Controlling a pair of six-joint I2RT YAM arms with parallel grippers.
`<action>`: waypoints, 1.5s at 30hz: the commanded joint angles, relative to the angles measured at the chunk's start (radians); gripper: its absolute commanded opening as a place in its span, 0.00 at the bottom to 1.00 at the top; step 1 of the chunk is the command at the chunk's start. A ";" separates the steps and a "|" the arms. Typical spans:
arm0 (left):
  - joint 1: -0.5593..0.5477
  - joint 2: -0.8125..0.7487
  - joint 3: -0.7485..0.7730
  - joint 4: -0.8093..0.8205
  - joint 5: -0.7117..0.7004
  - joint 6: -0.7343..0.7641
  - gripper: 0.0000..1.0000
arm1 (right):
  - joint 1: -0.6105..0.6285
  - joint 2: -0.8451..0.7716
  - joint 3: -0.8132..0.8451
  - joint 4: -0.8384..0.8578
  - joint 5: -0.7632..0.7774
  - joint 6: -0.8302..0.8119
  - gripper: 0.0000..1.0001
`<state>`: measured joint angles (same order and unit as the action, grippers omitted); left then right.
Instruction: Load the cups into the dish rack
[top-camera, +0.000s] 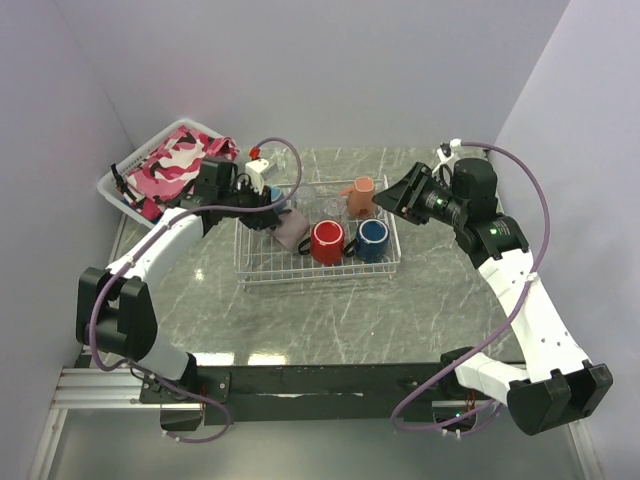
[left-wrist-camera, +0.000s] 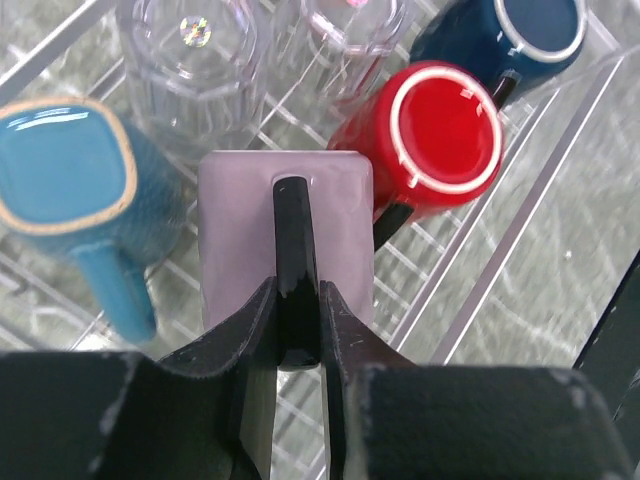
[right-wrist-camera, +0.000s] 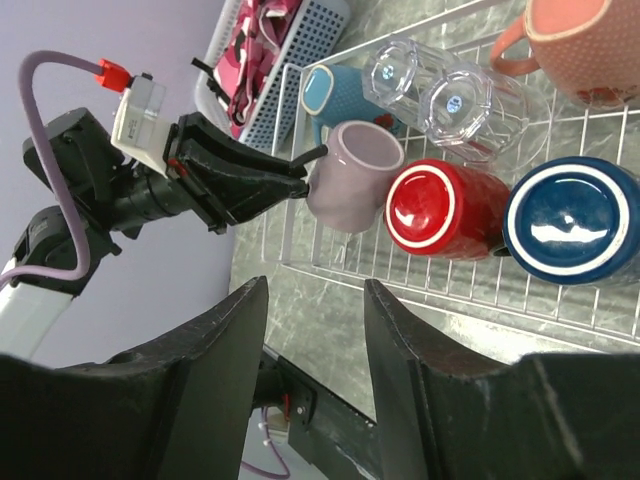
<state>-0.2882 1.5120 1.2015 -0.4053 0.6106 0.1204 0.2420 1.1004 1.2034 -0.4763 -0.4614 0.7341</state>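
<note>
Top view: left claw (top-camera: 272, 210) is clamped on the mauve mug (top-camera: 290, 232) at the left end of the rack (top-camera: 320, 276); the mug is tilted. Red mug (top-camera: 327, 241) and navy mug (top-camera: 373, 240) sit side by side in the rack's near row, salmon mug (top-camera: 360, 196) at the far side. Right claw (top-camera: 386, 197) hangs just off the rack's right end, holding nothing. Rack is on the tabletop (top-camera: 300, 325); basket (top-camera: 112, 184) with pink cloth (top-camera: 175, 165) far left. Left wrist: claw (left-wrist-camera: 298, 300) is narrow, fingers pinching the mauve mug's (left-wrist-camera: 240, 230) dark handle from both sides. Blue mug (left-wrist-camera: 70, 180) just left of it, red mug (left-wrist-camera: 440, 125) just right, navy mug (left-wrist-camera: 500, 30) beyond, two glasses (left-wrist-camera: 190, 60) behind. Can't tell if the mauve mug rests on the wires. Right wrist: claw (right-wrist-camera: 315, 290) is wide and empty, over the rack's edge. Mauve mug (right-wrist-camera: 355, 175), red mug (right-wrist-camera: 435, 208) and navy mug (right-wrist-camera: 570, 225) are in a line, glasses (right-wrist-camera: 470, 100) and salmon mug (right-wrist-camera: 580, 45) behind.
</note>
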 joint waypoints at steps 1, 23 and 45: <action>-0.008 -0.019 -0.029 0.169 0.084 -0.096 0.01 | -0.007 -0.025 -0.018 0.001 0.003 -0.024 0.50; 0.057 -0.223 -0.388 -0.041 0.028 0.223 0.01 | -0.006 0.035 0.012 -0.048 -0.016 -0.053 0.50; 0.060 -0.174 -0.438 -0.076 -0.009 0.289 0.40 | -0.006 0.053 0.064 -0.128 -0.002 -0.081 0.54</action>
<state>-0.2459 1.2827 0.8055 -0.2924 0.6846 0.4004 0.2420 1.1671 1.2247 -0.5987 -0.4641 0.6712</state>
